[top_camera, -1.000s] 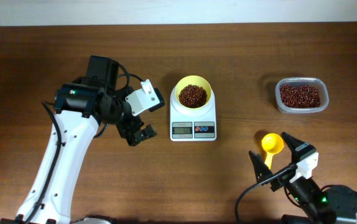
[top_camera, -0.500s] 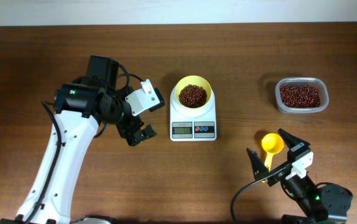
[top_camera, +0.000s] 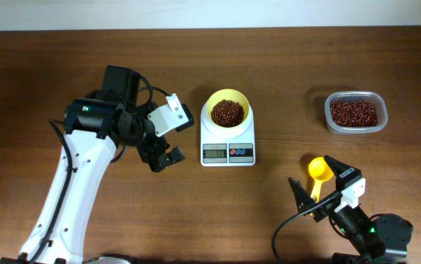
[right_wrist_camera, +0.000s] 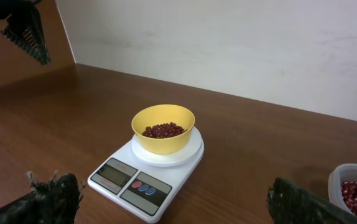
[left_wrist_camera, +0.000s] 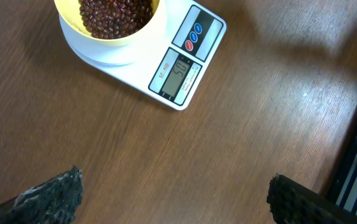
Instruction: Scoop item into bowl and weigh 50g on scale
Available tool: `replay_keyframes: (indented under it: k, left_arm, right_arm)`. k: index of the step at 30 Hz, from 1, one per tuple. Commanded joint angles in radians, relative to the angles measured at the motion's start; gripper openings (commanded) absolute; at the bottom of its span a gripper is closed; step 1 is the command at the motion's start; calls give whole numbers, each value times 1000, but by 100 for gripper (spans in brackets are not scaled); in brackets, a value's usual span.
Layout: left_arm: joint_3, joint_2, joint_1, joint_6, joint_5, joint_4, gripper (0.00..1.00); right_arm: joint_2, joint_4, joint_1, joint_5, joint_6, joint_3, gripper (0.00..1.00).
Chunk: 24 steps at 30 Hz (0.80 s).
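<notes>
Sitting on the scale [top_camera: 227, 152] at the table's [top_camera: 284, 66] middle, the bowl [top_camera: 210, 110] held the beans [top_camera: 227, 112]. The left tool [top_camera: 163, 158] hovered released, empty, just left of the scale. The right tool [top_camera: 310, 170] was released too, at the near right, the yellow scoop [top_camera: 320, 170] showing between its fingers from overhead. More beans filled the clear tub [top_camera: 329, 121], far right.

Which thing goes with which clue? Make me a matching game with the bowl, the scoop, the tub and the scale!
Things:
1. bowl
2. scoop
3. tub
4. scale

Clues:
A. lying alone, front right
B. sitting on the scale
C. clear plastic, far right
D. white, with red and blue buttons

Pairs: 1-B, 2-A, 3-C, 4-D
</notes>
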Motion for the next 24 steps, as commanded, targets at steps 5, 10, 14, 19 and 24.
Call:
replay_keyframes:
  k: [5,10,14,19,24]
  left_arm:
    - [-5,2,5,16,11,-1,99]
    - [-5,2,5,16,11,-1,99]
    - [-5,2,5,16,11,-1,99]
    - [-5,2,5,16,11,-1,99]
    - [-5,2,5,16,11,-1,99]
  right_arm:
    - [-10,-1,6,-90,-3,-10,99]
    - [-10,1,6,-97,-3,-10,99]
    - [-10,21,6,-100,-61,-10,99]
    - [-10,23,6,-69,-100,-19,99]
    - [-10,238,6,-8,-89,-129,99]
